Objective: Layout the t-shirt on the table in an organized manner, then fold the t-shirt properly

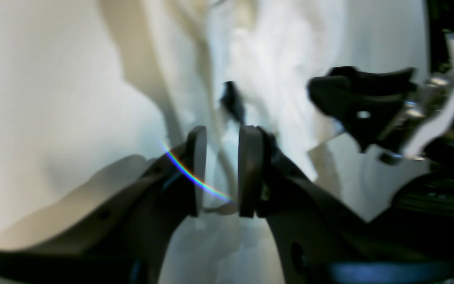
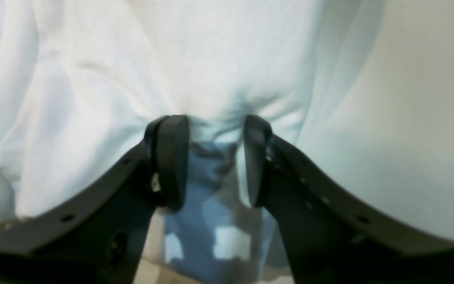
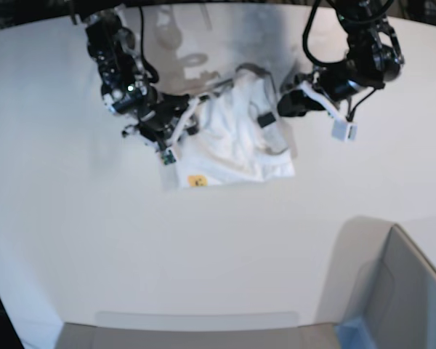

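The white t-shirt [image 3: 236, 145] lies bunched on the white table [image 3: 203, 254], with a small yellow print [image 3: 197, 180] at its near edge. My right gripper [image 3: 185, 120] is at the shirt's left side. In the right wrist view its jaws [image 2: 216, 122] hold puckered cloth [image 2: 211, 59], and blue print shows between them. My left gripper [image 3: 287, 107] is at the shirt's right side. In the left wrist view it [image 1: 224, 136] stands open, with loose cloth [image 1: 282, 47] behind the gap and the black tag [image 1: 233, 100] just beyond the tips.
A grey box [image 3: 400, 291] with a blue corner [image 3: 352, 331] stands at the near right of the table. A black and white part of the other arm [image 1: 361, 102] shows at the right of the left wrist view.
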Available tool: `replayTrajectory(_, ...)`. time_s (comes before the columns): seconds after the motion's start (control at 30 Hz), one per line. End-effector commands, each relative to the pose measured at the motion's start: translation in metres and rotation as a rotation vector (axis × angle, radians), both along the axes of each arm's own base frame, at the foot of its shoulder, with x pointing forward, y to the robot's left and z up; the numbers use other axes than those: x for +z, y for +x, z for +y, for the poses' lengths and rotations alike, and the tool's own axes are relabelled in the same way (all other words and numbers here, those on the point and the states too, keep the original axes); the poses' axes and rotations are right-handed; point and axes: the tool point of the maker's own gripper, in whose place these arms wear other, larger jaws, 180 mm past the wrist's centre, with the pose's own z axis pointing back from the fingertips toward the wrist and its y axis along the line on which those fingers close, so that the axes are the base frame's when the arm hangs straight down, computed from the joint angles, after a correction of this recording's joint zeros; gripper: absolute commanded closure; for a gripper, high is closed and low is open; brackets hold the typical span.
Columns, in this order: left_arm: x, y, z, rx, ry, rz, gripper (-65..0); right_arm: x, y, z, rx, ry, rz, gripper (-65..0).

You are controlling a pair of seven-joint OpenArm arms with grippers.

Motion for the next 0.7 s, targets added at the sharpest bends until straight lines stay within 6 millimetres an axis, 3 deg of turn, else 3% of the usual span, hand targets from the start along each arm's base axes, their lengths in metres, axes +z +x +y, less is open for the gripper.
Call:
replayTrajectory(0.0,0.013,0.011,-0.001,-0.006,-0.008,-0.046,-17.2,0.006,0.004,0.001,0.006,0.006,-0.020,-24.3)
replayTrajectory(0.17,0.018,0.019,-0.001,-0.005,-0.008,-0.067,-25.2,0.006,0.003,0.001,0.007,0.005,-0.019,-24.3)
replayTrajectory(0.27,0.019,0.027,0.001,0.041,-0.037,-0.040,-25.4,0.006,0.003,0.001,0.007,0.005,-0.018,-24.3)
replayTrajectory(0.4,0.006,0.039,0.005,0.102,-0.092,0.039,-25.6,0.006,0.003,0.001,0.007,0.005,-0.019,-24.3)
replayTrajectory(0.67,-0.001,0.053,0.004,0.105,-0.123,0.060,-25.6,0.006,0.003,0.001,0.007,0.005,-0.019,-24.3)
